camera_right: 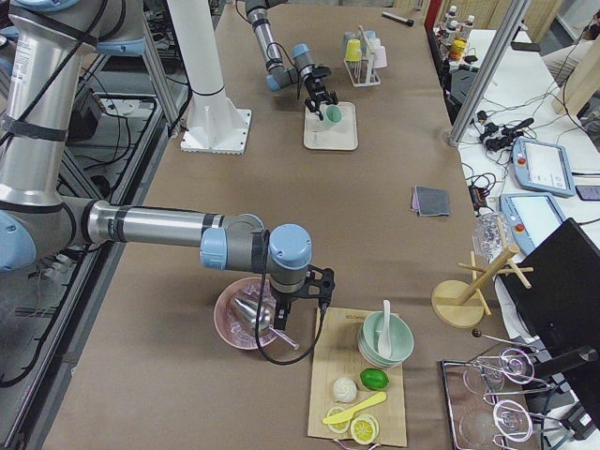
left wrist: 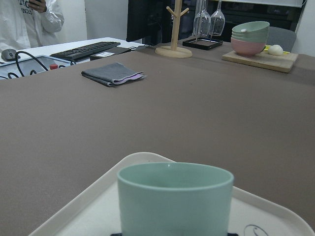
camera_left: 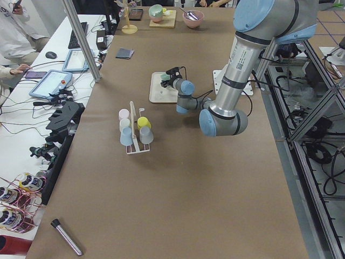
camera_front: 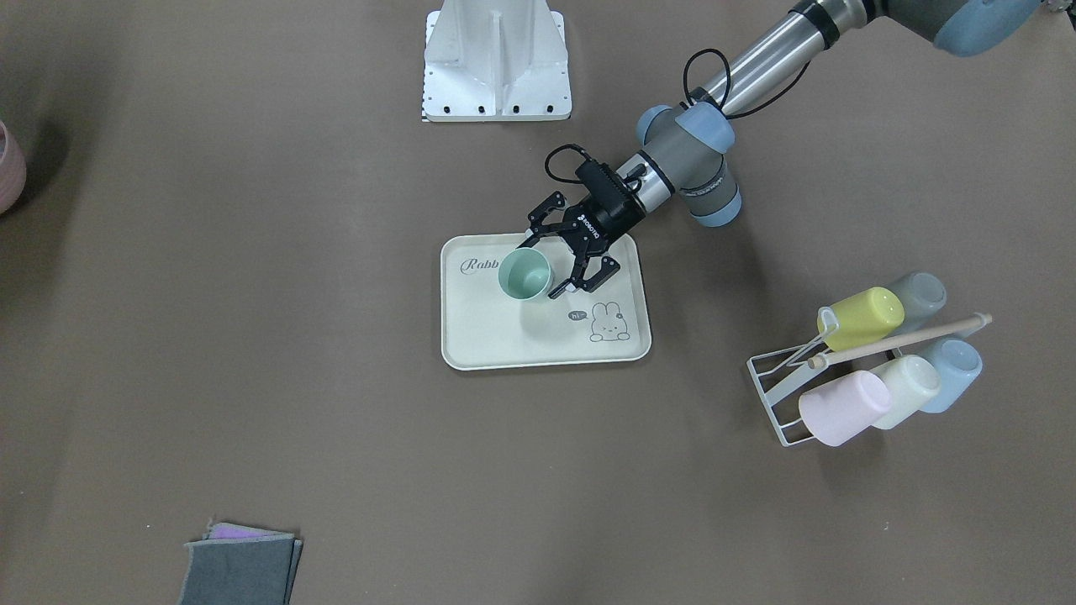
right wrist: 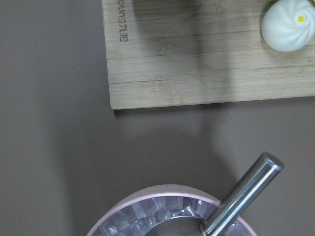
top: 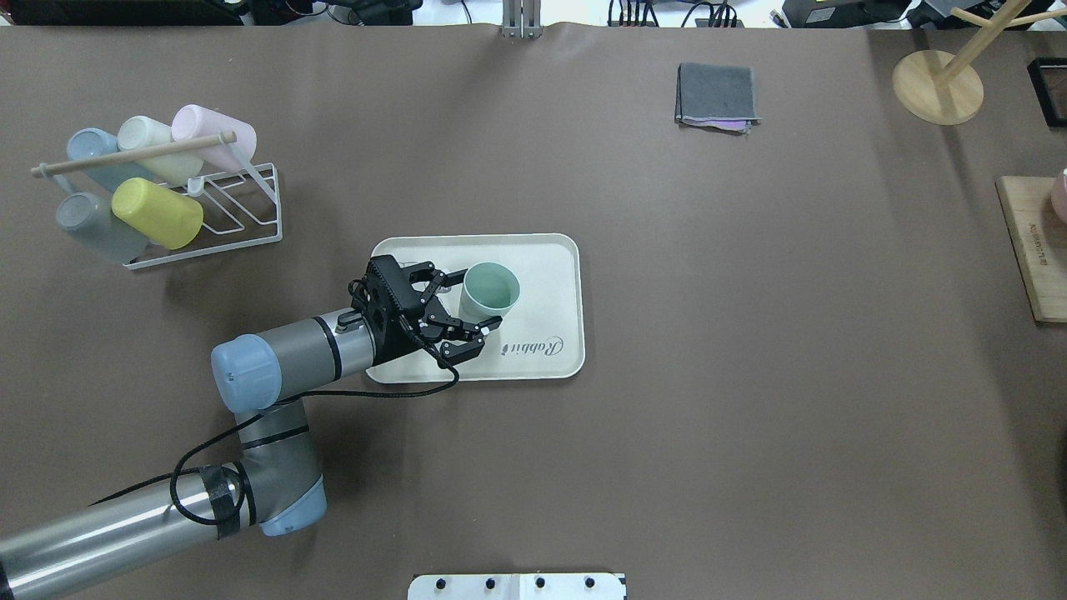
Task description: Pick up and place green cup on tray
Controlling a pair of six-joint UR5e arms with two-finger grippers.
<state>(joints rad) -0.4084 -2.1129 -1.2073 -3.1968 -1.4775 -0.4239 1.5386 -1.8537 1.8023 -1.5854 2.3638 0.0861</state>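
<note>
The green cup (camera_front: 524,273) stands upright on the cream tray (camera_front: 538,340), near the "Rabbit" script. My left gripper (camera_front: 546,265) is open, with one finger on each side of the cup (top: 490,289) and small gaps showing. The left wrist view shows the cup (left wrist: 174,196) close up inside the tray rim (left wrist: 98,189). My right gripper (camera_right: 278,319) hangs over a pink bowl (camera_right: 246,319) far from the tray (camera_right: 331,127). It shows only in the side view, and it is open.
A white wire rack (top: 208,221) with several pastel cups lies left of the tray. A folded grey cloth (top: 717,96), a wooden mug tree (top: 938,83) and a wooden board (top: 1034,250) are at the far and right sides. A metal handle (right wrist: 243,194) rests in the pink bowl (right wrist: 162,211).
</note>
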